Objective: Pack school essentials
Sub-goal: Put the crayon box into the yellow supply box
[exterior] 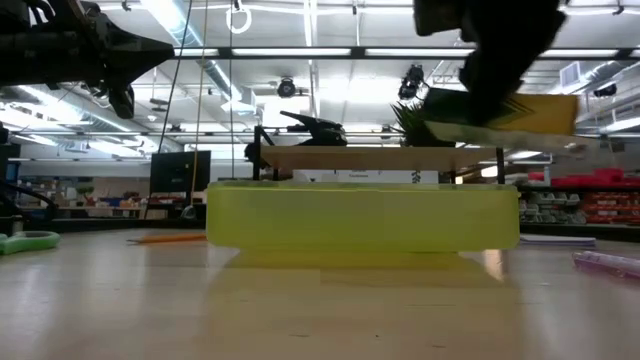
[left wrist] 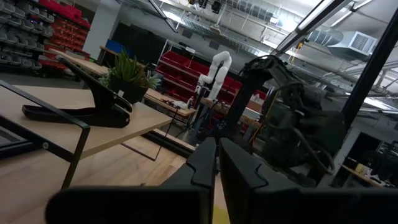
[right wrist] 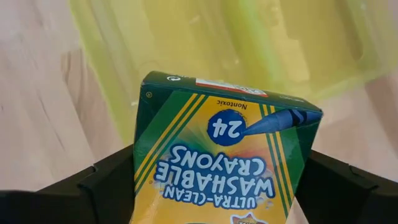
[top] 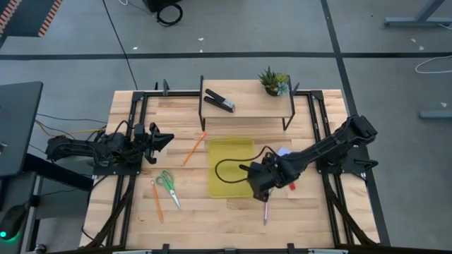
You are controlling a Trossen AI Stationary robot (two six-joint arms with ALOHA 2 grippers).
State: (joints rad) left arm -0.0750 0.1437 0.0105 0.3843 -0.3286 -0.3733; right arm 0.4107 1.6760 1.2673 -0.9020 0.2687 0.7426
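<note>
The crayon box (right wrist: 224, 149), yellow and green, hangs in my right gripper (top: 258, 183) above the near right part of the translucent yellow-green container (top: 229, 168). The low view shows the crayon box (exterior: 500, 115) clear above the container (exterior: 360, 215). On the table lie green-handled scissors (top: 168, 186), two orange pencils (top: 194, 148) (top: 157, 200), a purple pen (top: 266, 210), a red eraser (top: 292, 185) and a pale blue notepad (top: 283, 152), partly hidden by the right arm. My left gripper (top: 161, 138) waits shut at the table's left, raised. My right gripper pinches the crayon box by its two narrow sides (right wrist: 140, 168) between its two fingers (right wrist: 102, 183). The fingers come from above, slanting down. The box is lifted clear over the container and sits a little tilted in the low view.
A low wooden shelf (top: 247, 106) at the far side carries a black stapler (top: 219, 101) and a small potted plant (top: 274, 81). A black cable (top: 224, 169) loops over the container. Bare wood lies along the near edge.
</note>
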